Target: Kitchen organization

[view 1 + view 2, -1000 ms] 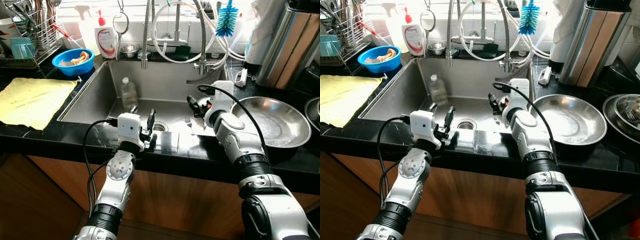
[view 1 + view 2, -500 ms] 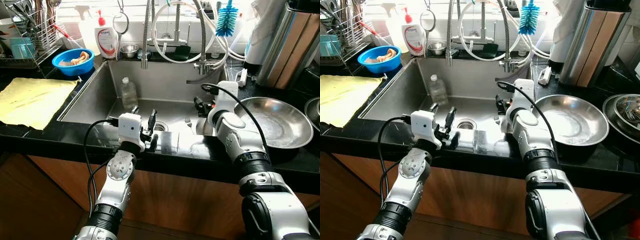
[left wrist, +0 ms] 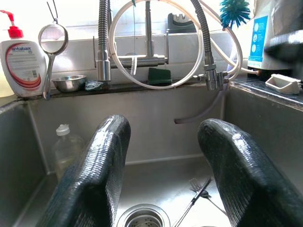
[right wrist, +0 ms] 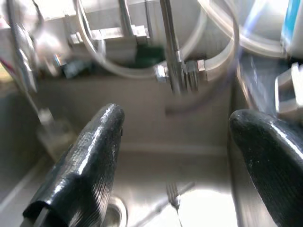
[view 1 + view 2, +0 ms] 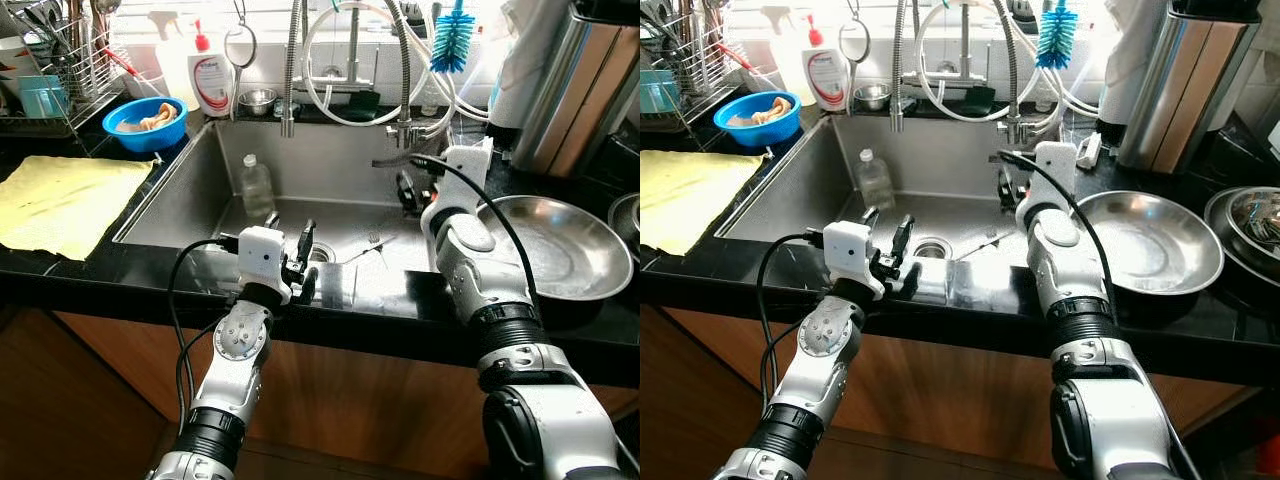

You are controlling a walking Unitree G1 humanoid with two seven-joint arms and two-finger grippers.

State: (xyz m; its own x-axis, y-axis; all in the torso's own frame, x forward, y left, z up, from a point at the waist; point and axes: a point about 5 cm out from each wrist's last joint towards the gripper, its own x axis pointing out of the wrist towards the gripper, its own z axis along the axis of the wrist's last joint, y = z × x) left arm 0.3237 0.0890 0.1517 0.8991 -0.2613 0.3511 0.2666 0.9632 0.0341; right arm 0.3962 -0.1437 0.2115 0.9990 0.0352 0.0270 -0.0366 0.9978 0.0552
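Observation:
A fork (image 5: 372, 243) lies slantwise on the floor of the steel sink (image 5: 180, 200), near the drain (image 3: 143, 217). A clear plastic bottle (image 5: 257, 185) stands in the sink's far left corner. My left gripper (image 5: 286, 226) hovers over the sink's front edge, open and holding nothing; in its wrist view the fork (image 3: 199, 189) lies beyond its fingers (image 3: 102, 156). My right gripper (image 5: 405, 190) is raised at the sink's right side, open and holding nothing, with the fork (image 4: 173, 194) below it. A large steel bowl (image 5: 560, 245) sits on the counter beside the right arm.
A yellow cloth (image 5: 60, 200) covers the left counter, with a blue bowl (image 5: 145, 122) and a dish rack (image 5: 60, 70) behind it. A soap bottle (image 5: 210, 80), strainer (image 5: 240, 45), coiled faucet hoses (image 5: 350, 60) and blue brush (image 5: 453, 40) line the back. A steel canister (image 5: 575, 90) stands far right.
My right gripper has risen from low over the sink floor and moved back toward the sink's right rim. A second thin utensil now lies across the fork. The left arm is still.

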